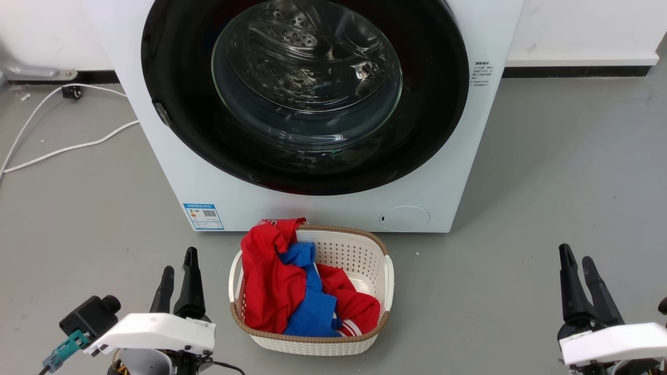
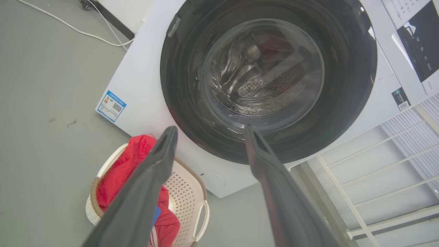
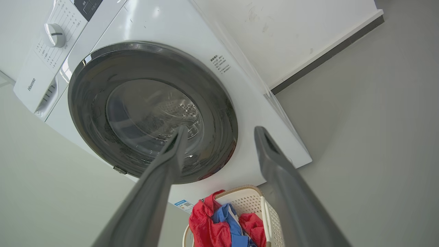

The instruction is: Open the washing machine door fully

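The washing machine door (image 1: 306,78) is a wide glossy black ring around a bulging glass bowl. It lies flat against the white machine front (image 1: 208,182), with a small grey latch piece (image 1: 161,112) on its left rim. My left gripper (image 1: 180,262) stands open low at the left, well short of the machine. Low at the right, my right gripper (image 1: 576,254) is open too. In the left wrist view the door (image 2: 267,79) lies beyond my open left gripper (image 2: 210,127). In the right wrist view the door (image 3: 151,109) shows past my open right gripper (image 3: 222,128). Both hold nothing.
A white perforated laundry basket (image 1: 365,250) with red and blue clothes (image 1: 271,281) stands on the grey floor right before the machine, between my grippers. A white cable (image 1: 62,151) trails across the floor at the left. The wall's baseboard (image 1: 573,70) runs behind on the right.
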Motion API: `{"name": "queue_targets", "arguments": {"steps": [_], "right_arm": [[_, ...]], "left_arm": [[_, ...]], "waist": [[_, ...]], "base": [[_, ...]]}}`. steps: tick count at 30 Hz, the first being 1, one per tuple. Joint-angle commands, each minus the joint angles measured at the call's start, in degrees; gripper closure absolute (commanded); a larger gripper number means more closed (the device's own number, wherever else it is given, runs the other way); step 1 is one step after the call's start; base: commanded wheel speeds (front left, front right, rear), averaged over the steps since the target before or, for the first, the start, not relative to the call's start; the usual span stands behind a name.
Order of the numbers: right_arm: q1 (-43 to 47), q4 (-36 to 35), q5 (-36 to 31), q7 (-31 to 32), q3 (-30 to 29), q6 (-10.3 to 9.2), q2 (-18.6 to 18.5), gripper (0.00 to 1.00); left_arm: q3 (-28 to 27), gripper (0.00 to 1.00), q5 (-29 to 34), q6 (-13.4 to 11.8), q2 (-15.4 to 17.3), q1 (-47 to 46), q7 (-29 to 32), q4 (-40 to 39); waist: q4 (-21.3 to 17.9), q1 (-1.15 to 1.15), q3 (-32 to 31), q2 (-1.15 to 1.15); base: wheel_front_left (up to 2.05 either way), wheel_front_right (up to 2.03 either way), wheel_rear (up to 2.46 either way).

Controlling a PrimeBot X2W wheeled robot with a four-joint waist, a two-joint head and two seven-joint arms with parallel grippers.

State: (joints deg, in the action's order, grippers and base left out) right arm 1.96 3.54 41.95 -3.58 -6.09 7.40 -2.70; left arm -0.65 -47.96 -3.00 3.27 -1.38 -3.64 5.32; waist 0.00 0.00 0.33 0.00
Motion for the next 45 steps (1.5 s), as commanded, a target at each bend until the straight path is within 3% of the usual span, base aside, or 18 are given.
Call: {"name": "queue_targets", "arguments": {"steps": [1, 19, 45], "right_arm": [[-0.1, -1.4, -2.6, -0.7, 0.1, 0.11, -0.3, 0.00], [1.9, -5.6, -15.4, -3.8, 0.1, 0.12, -0.3, 0.00], [5.4, -9.6, -27.2, -7.6, -0.2, 0.14, -0.3, 0.00]], "left_arm": [[0.5, 0.00, 2.3, -0.5, 0.7, -0.2, -0.6, -1.3], [3.4, 0.00, 14.3, -2.0, 1.6, 0.9, -3.8, -3.9], [4.4, 0.00, 28.5, -1.1, 0.5, 3.4, -7.5, -4.5]], "waist": [[0.0, 0.00, 0.0, 0.00], [0.0, 0.00, -0.1, 0.00], [-0.3, 0.00, -0.2, 0.00]], "base": [[0.00, 0.00, 0.00], [0.00, 0.00, 0.00], [0.00, 0.00, 0.00]]}}
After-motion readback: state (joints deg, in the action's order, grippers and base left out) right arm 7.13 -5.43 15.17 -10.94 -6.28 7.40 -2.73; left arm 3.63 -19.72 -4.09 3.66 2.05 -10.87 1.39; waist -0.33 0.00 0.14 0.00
